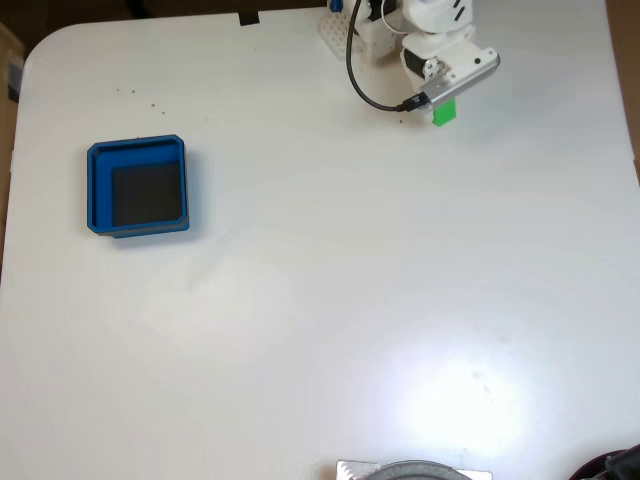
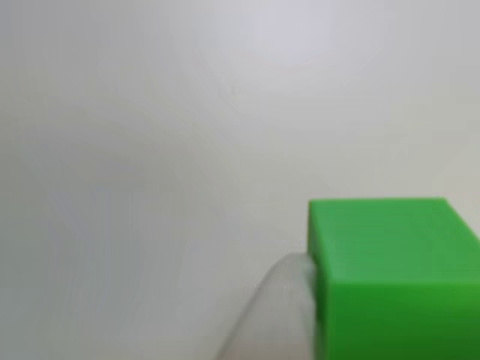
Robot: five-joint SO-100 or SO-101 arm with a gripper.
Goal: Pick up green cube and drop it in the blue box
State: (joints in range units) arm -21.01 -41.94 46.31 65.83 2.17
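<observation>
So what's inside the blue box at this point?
In the fixed view the blue box holds nothing: only its dark inner floor shows. The green cube is far off, beside the arm, partly covered by it.

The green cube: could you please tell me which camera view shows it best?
The other view: the green cube looms close at the lower right, its top and front faces plain, with a blurred pale finger against its left side. In the fixed view the cube is small, partly under the arm.

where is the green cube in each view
Fixed view: the green cube sits near the top, right of centre, at the arm's tip.
Other view: it fills the lower right corner, close up.
Shared landmark: the white table lies under it in both.
</observation>
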